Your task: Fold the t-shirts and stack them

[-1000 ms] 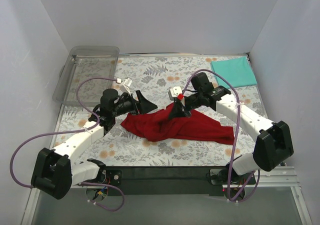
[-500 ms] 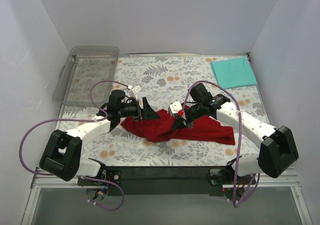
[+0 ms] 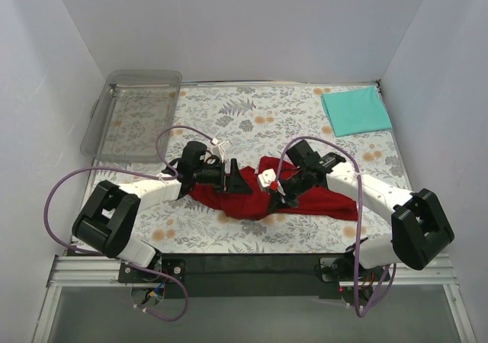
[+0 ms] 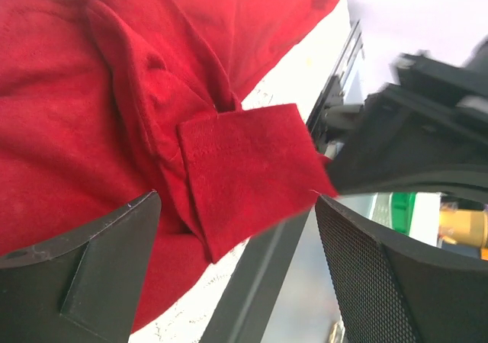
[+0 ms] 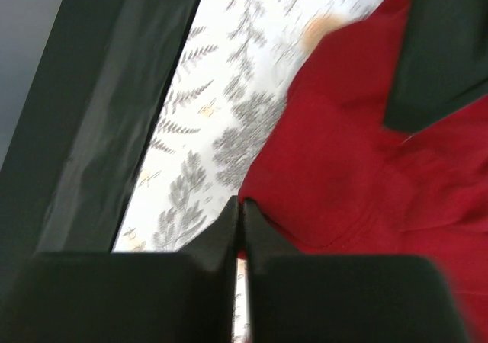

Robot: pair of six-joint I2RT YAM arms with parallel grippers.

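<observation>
Dark red short-sleeved cloth t-shirt (image 4: 91,114): soft knit, matt, faint fuzzy nap, stitched hem on the sleeve.
Teal folded cloth t-shirt (image 3: 355,110): matt, smooth, flat.
Clear plastic tray (image 3: 142,77): glossy, see-through.
Floral-printed table cover (image 3: 252,114): matt; cloth or paper, cannot tell.
Left gripper (image 4: 236,202) fingers (image 4: 366,274): matt black plastic, one pad finely dimpled.
White plastic arm shells (image 3: 381,194): smooth, slight sheen.
</observation>
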